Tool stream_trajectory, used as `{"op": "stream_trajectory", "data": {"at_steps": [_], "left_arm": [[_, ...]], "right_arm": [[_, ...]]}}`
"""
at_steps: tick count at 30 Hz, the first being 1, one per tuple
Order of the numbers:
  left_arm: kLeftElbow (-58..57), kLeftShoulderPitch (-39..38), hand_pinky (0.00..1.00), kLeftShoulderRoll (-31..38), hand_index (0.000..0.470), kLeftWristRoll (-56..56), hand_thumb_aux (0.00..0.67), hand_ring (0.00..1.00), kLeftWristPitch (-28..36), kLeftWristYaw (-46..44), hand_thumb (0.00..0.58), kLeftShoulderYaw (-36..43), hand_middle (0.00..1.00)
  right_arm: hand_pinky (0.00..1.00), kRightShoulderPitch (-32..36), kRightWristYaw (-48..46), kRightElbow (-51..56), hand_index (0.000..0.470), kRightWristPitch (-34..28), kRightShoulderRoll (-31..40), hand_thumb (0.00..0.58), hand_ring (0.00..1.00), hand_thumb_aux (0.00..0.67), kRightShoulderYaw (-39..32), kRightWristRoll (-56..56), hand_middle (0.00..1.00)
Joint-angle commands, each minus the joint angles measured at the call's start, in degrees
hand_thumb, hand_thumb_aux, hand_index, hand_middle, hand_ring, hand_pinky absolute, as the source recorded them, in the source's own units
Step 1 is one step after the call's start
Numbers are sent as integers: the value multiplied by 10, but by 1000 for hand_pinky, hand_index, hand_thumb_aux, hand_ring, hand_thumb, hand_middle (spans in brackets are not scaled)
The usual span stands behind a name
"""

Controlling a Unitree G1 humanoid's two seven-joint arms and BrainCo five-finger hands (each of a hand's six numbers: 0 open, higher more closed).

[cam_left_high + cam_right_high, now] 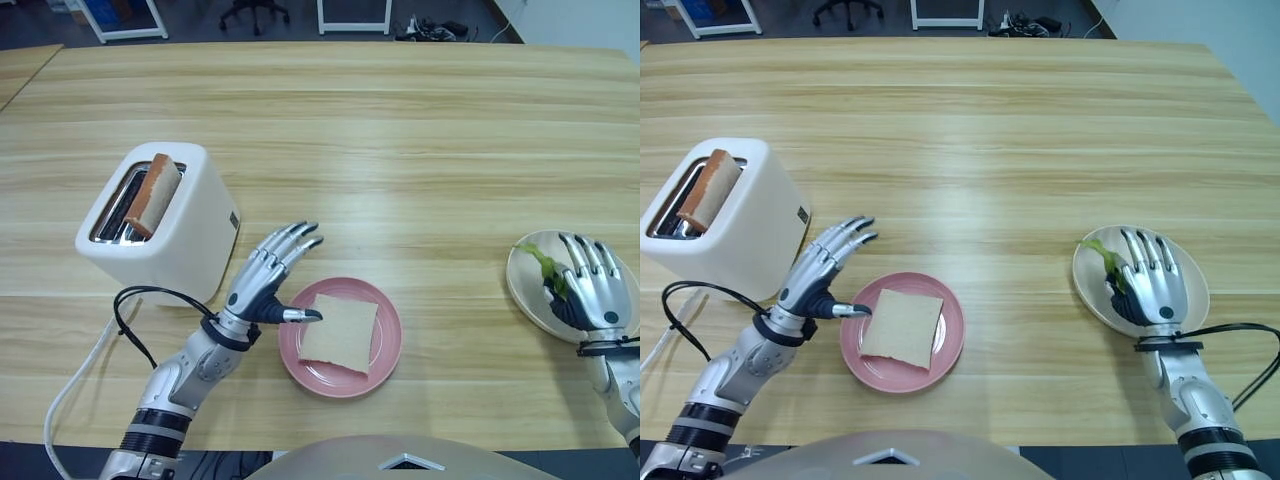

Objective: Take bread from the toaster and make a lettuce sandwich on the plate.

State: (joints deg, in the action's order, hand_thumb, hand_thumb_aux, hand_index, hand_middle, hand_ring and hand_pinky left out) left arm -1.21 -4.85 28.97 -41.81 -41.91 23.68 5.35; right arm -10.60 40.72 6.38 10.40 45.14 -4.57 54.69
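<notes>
Table station, mid-task. One bread slice lay flat on the pink plate, square slightly skewed, a corner toward the near right; judged the sandwich base. The left hand rested just left of the plate, fingers spread and holding nothing, thumb tip at the slice's edge, likely placed to steady or square it. A second slice stood on edge in the toaster, long axis along the slot, running from near left to far right. The right hand hung over the cream dish, fingers straight, grasping the lettuce. The lettuce was held by its thumb, the leaf's length slanting with its tip to the far left.
</notes>
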Motion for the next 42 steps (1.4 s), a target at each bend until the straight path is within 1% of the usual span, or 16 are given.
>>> {"op": "stream_trajectory", "data": {"at_steps": [1,5,10,23,24,25,26,28,29,30,31,32,33,34,37,42], "left_arm": [[16,13,0,-18,0,-1,0,0,0,66,0,-54,0],[16,30,0,-34,0,-4,0,0,6,109,0,-83,0],[5,52,0,-41,0,-14,0,0,24,146,0,-107,0],[5,49,0,-25,0,-30,0,0,99,191,0,-168,0],[8,48,0,-23,0,-30,0,0,106,193,0,-175,0],[9,47,0,-21,0,-31,0,0,112,193,0,-179,0],[9,46,0,-20,0,-31,0,0,114,193,0,-180,0],[9,45,0,-20,0,-33,0,0,116,194,0,-178,0],[9,44,0,-21,0,-33,0,0,116,195,0,-176,0],[9,42,0,-22,0,-33,0,0,117,196,0,-175,0],[10,40,0,-24,0,-33,0,0,119,197,0,-174,0],[11,39,0,-25,0,-33,0,0,119,198,0,-173,0],[12,38,0,-26,0,-33,0,0,120,198,0,-172,0],[13,37,0,-27,0,-32,0,0,120,198,0,-172,0],[14,35,0,-23,0,-43,0,0,141,204,0,-179,0],[3,0,0,8,0,-82,0,0,318,182,0,-278,0]], "right_arm": [[0,69,7,-93,470,141,-45,580,0,670,-76,-18,0],[0,138,-5,-54,470,240,-112,580,0,670,-191,25,0],[0,185,20,24,470,268,-163,580,0,670,-281,113,0],[0,178,13,86,441,301,-153,578,0,628,-361,134,0],[0,177,6,87,328,302,-152,527,0,468,-362,130,0],[0,177,2,88,151,302,-153,313,0,215,-361,127,0],[0,178,-4,90,0,301,-153,0,0,0,-360,124,0],[0,180,-7,94,0,295,-152,0,0,0,-358,126,0],[0,183,-3,95,103,289,-153,227,0,147,-355,128,0],[0,186,1,95,282,283,-155,487,0,402,-351,129,0],[0,189,5,95,334,276,-157,531,0,476,-346,129,0],[0,191,7,96,313,270,-159,516,0,447,-342,127,0],[0,191,6,97,203,265,-159,392,0,289,-341,127,0],[0,191,7,97,0,259,-158,0,0,0,-341,128,0],[0,182,19,86,0,254,-156,0,0,0,-333,121,0],[0,141,85,17,0,273,-143,0,0,0,-250,43,0]]}}
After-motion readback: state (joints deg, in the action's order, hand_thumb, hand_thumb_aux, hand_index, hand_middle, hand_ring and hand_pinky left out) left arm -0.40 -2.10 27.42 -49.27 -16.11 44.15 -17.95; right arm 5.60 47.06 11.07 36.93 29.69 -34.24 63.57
